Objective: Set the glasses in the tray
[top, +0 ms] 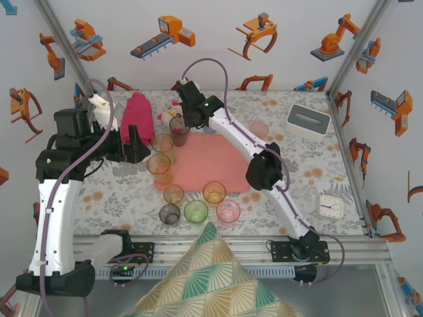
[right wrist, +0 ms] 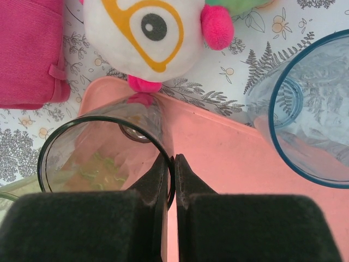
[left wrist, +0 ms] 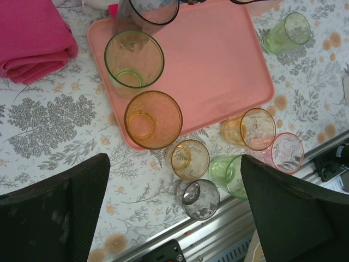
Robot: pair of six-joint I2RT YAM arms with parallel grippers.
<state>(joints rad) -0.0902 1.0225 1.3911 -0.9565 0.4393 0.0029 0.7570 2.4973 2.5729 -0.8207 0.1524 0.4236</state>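
Pinching the rim of a dark grey glass (right wrist: 103, 147), the right gripper (right wrist: 170, 169) is holding its two fingers nearly together, with just the thin glass wall between them. The glass is standing at the corner of the tray (right wrist: 234, 169) directly under the fingertips, and its base is blurring behind the tinted wall. To the gripper's right a bluish glass (right wrist: 311, 103) is running off the picture's edge; whether it is sitting on the tray or just beside it, I cannot tell. Beyond the fingertips a plush toy (right wrist: 152, 38) is lying with its top cropped.

The left gripper (left wrist: 174, 174) is hanging wide open, gripping nothing. Ahead of it a green glass (left wrist: 133, 60) and an amber glass (left wrist: 153, 120) are standing on the tray. Nearer its fingers, a pale green glass (left wrist: 226, 174) on the table is hiding partly behind the right-hand finger.
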